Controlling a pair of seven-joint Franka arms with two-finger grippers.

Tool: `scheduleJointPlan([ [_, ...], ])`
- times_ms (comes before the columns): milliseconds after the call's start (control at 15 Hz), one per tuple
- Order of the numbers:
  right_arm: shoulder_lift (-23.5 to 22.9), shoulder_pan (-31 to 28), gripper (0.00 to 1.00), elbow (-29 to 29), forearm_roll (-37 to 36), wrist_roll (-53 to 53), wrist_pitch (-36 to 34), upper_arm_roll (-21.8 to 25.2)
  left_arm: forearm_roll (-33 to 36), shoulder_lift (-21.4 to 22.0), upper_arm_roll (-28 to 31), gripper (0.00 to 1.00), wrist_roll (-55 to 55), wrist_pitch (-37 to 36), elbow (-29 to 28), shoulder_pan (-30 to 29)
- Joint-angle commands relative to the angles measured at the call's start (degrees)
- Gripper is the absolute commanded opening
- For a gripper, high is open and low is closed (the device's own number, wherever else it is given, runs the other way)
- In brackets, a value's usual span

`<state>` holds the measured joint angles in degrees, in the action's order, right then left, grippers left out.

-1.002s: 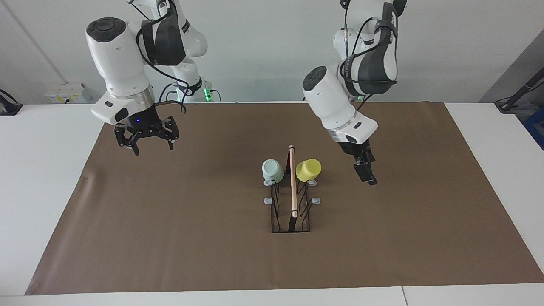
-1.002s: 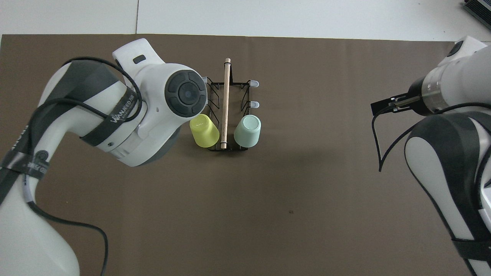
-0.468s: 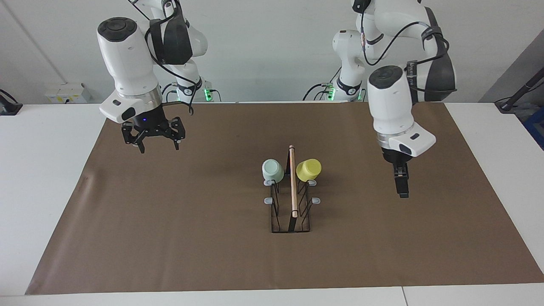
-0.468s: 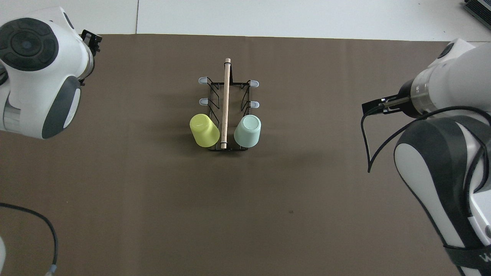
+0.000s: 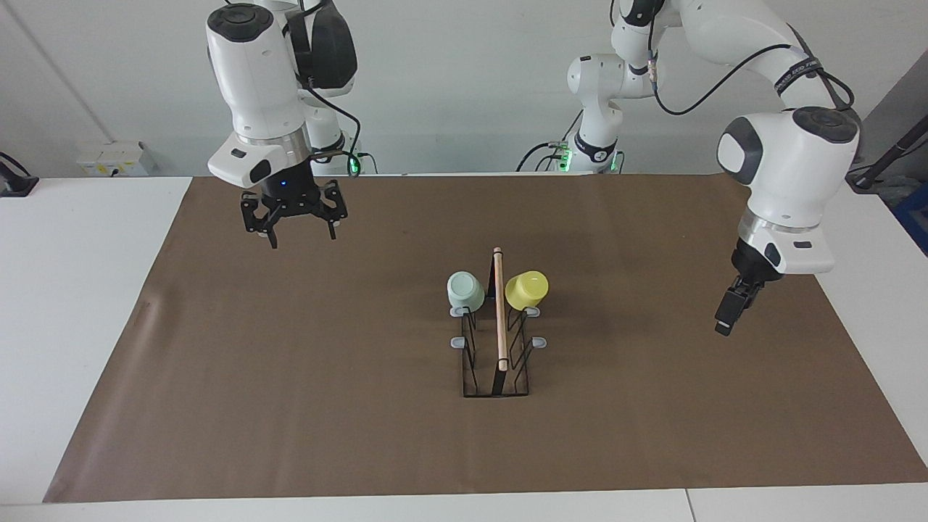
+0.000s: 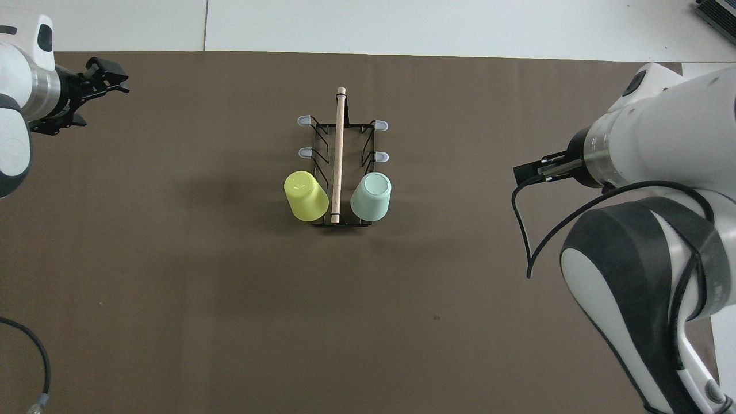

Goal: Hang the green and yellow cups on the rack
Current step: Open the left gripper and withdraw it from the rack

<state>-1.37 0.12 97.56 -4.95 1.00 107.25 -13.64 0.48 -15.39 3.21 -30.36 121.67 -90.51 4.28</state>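
Green cup (image 5: 465, 291) and yellow cup (image 5: 525, 288), both smooth tapered plastic without handles, are hanging mouth-down and tilted on the rack (image 5: 496, 362), each over one of the pair of prongs nearest the robots, the green one on the side toward the right arm's end of the table and the yellow one on the side toward the left arm's end. We are seeing the rack as a thin black wire frame standing mid-table on a matte brown paper sheet (image 5: 290, 406), which is covering a white table (image 5: 80, 275); a pale round wooden rod (image 5: 499, 308) is running along the rack's top between the two cups, and four rounded grey prong tips are standing bare beyond the cups. We are finding the right gripper (image 5: 296, 233) hovering over the sheet well apart from the rack, its black fingers spread wide and holding nothing. We are finding the left gripper (image 5: 727, 317) hanging over the sheet toward the left arm's end, likewise well apart from the cups; its jaws are parted and empty.
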Motion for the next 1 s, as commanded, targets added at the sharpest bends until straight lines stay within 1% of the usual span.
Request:
scheduleJointPlan([
  [0,2.42,-0.90,1.00,0.87,-2.67,0.75,-2.13,0.19,-1.18,4.04,-3.71,1.00,15.80,-7.98,-0.63,-3.73],
  [67,2.42,-2.91,1.00,1.14,-3.48,0.93,-1.79,0.37,-1.18,5.44,-6.26,1.00,22.12,-12.72,-0.72,-6.28],
  [134,2.25,-6.41,1.00,1.31,-3.40,0.76,-1.26,0.11,-1.27,6.94,-6.81,1.00,27.93,-17.64,-0.89,-6.56],
  [200,2.07,-8.71,1.00,1.23,-2.70,0.41,-1.08,0.11,-1.18,8.34,-6.73,1.00,31.03,-22.04,-0.89,-6.22],
  [334,1.98,-10.22,1.00,1.31,-2.69,0.49,-0.99,0.28,-0.74,11.42,-5.33,1.00,31.33,-27.51,-0.72,-2.89],
  [401,1.98,-10.75,1.00,1.31,-2.69,0.40,-0.99,0.19,-0.74,12.91,-4.01,1.00,31.59,-29.62,-0.80,-1.92],
  [468,1.98,-10.23,1.00,1.23,-2.78,0.40,-0.99,0.19,-0.66,14.58,-3.91,1.00,32.03,-31.73,-0.98,-1.82],
  [668,2.33,-7.16,1.00,0.87,-2.78,0.58,-1.43,-0.07,-0.66,17.67,-3.65,1.00,31.94,-35.88,-0.98,-1.20],
  [935,2.69,-5.57,1.00,0.79,-0.86,0.49,-2.40,-0.16,-0.74,18.12,-3.91,1.00,31.24,-33.60,-1.59,-1.91],
])
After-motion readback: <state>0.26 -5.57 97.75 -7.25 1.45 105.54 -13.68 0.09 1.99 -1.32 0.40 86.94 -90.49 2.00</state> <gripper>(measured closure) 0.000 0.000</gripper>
